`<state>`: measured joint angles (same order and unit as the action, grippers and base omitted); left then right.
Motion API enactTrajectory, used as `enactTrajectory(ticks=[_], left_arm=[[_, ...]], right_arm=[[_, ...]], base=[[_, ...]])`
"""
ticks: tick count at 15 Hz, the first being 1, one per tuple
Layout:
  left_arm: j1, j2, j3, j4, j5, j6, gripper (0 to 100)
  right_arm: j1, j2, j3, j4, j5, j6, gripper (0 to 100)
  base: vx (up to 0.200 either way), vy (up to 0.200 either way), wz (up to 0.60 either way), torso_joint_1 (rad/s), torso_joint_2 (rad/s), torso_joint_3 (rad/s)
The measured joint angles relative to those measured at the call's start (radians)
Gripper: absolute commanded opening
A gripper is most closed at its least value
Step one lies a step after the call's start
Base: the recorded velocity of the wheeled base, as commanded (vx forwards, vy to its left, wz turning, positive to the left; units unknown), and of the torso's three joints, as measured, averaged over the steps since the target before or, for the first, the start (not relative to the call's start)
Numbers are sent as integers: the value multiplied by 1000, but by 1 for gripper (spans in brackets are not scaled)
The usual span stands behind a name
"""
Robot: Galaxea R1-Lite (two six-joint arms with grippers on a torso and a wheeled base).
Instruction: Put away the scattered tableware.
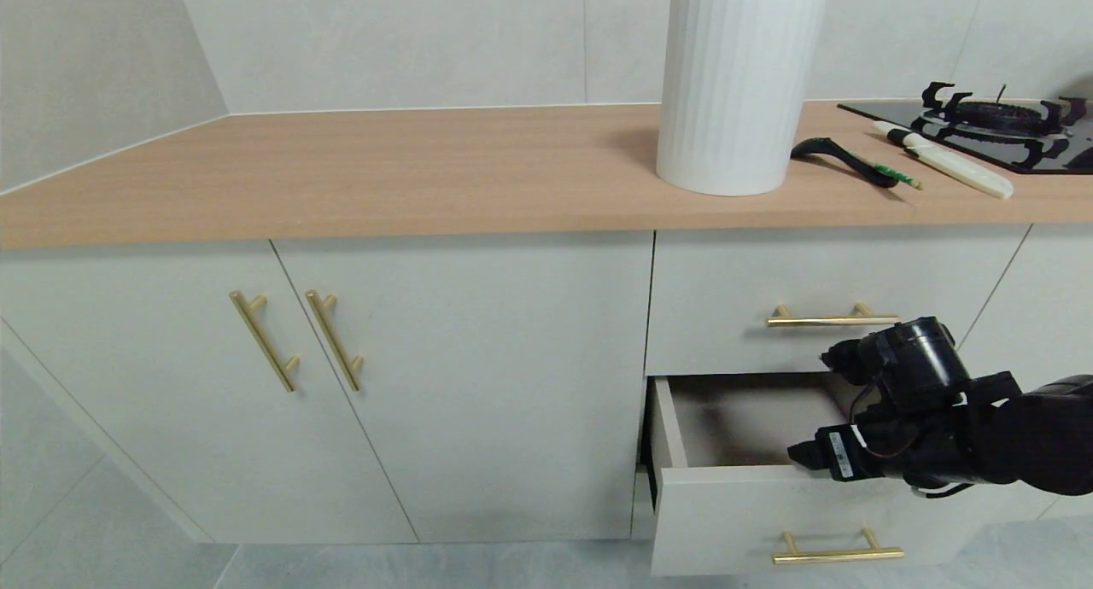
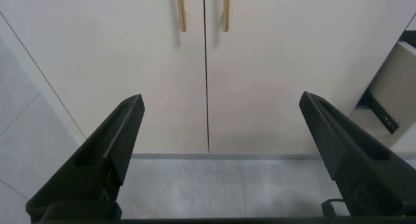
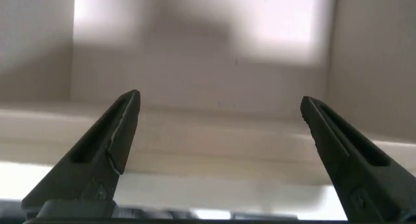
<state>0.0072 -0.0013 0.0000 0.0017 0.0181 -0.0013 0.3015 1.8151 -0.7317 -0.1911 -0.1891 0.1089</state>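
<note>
Well, wooden countertop [image 1: 384, 171] above open drawer [image 1: 726, 504]

White ribbed cylinder [image 1: 739, 85] on wooden countertop [image 1: 341, 171], gas hob [image 1: 999, 118] at right end

The white ribbed container [image 1: 734, 85] on the counter [image 1: 384, 171] is cut off by the top edge. To its right, the gas hob [image 1: 995, 115] runs out of frame. Below it, the right arm [image 1: 1025, 440] hides 1 corner of the open drawer [image 1: 666, 418], whose inside shows blurred from the wrist.
</note>
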Motion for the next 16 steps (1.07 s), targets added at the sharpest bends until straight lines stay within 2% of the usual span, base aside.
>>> enactTrajectory(ticks=[5, 10, 16], left_arm=[[0, 0, 0, 0, 0, 0, 100], [0, 0, 0, 0, 0, 0, 100], [1, 0, 0, 0, 0, 0, 100]], right_arm=[[50, -68, -60, 348, 28, 2, 100], [98, -78, -78, 487, 35, 0, 100], [182, -76, -75, 753, 32, 0, 100]], base=[[0, 0, 0, 0, 0, 0], [0, 0, 0, 0, 0, 0], [0, 0, 0, 0, 0, 0]])
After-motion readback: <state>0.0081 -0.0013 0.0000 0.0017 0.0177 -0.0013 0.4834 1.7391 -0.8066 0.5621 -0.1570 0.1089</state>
